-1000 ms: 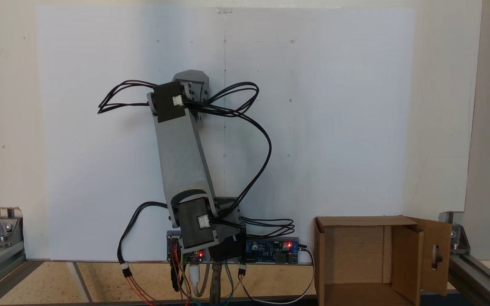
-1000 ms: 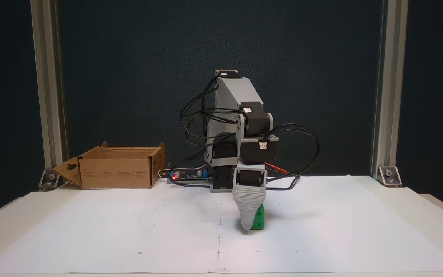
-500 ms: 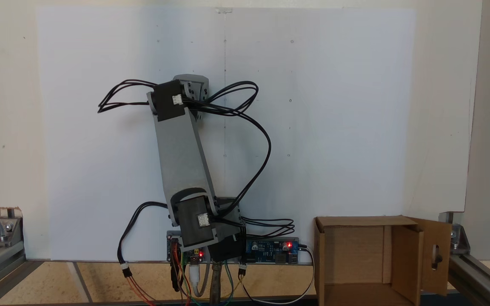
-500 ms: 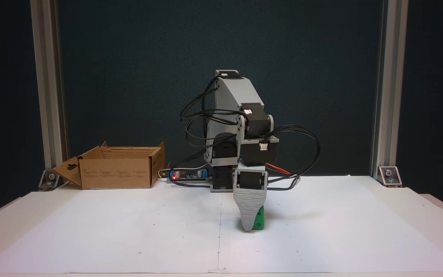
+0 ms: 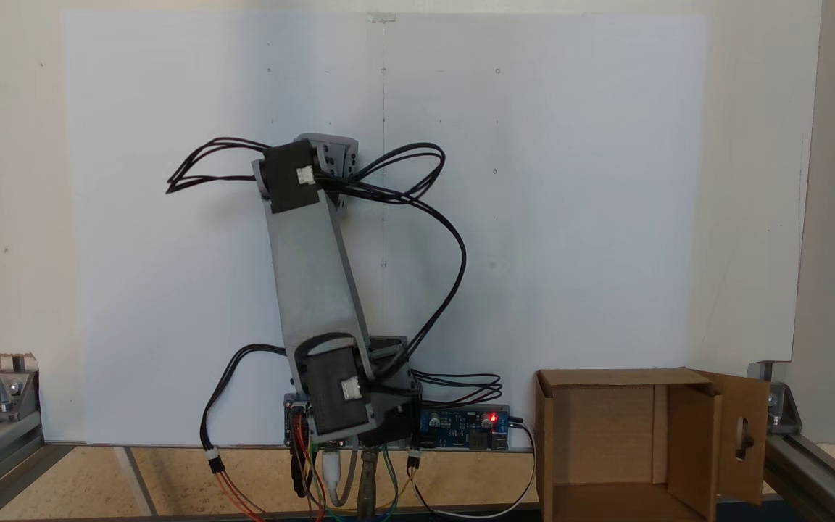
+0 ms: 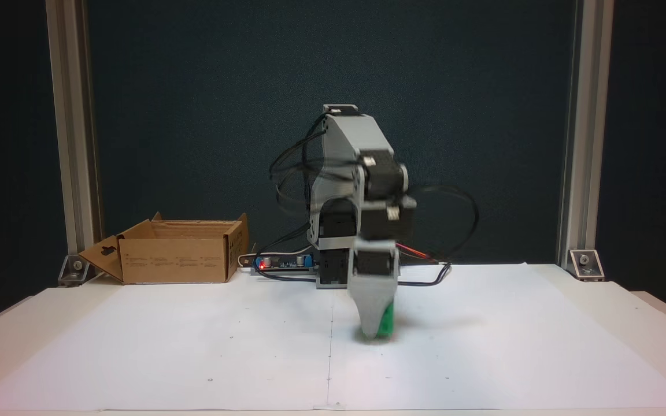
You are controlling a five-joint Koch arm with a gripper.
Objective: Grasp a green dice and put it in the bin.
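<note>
One green dice [image 6: 388,319] behind blurred gripper [image 6: 374,332], bin [image 6: 178,259] well apart.

White paper sheet [image 6: 194,346] (taped flat) covers table [image 6: 657,312].

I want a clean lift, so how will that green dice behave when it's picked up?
The green dice looks like a small solid cube, so it is probably stiff and light. Its flat faces should sit between the jaws rather than roll. The tool is blurred in a fixed view, so a smooth dice might twist or slip under a fast move.
</note>
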